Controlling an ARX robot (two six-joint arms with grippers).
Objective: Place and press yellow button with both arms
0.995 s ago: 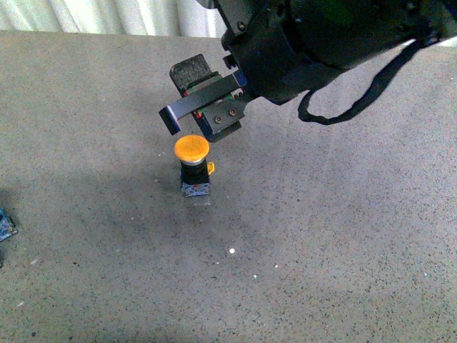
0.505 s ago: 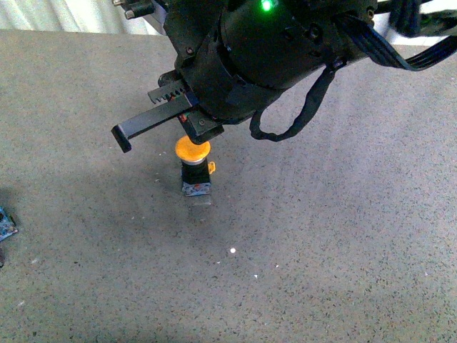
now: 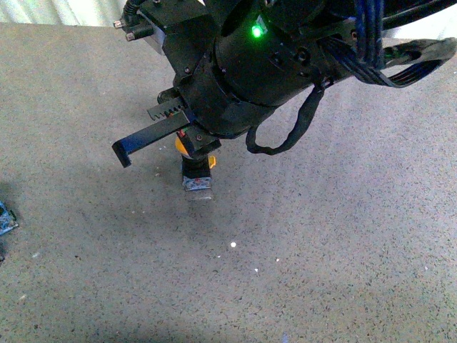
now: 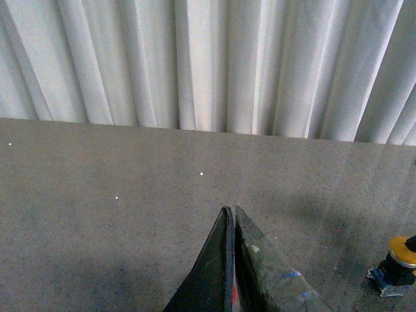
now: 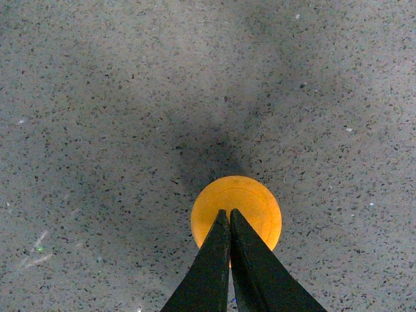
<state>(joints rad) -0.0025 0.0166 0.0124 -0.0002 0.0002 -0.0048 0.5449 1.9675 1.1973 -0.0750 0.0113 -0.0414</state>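
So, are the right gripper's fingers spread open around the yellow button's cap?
No, the right wrist view shows the fingers of the right gripper closed together, with their tips over the yellow button.

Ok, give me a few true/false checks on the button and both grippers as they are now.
1. The small push-button switch with a round domed yellow cap stands upright on the speckled grey table. True.
2. The right gripper is wide open. False: its fingers are closed together, tips over the yellow cap.
3. The left gripper is clamped on the switch. False: it is shut on nothing, with the switch well off to one side.
4. A white pleated curtain hangs beyond the table. True.
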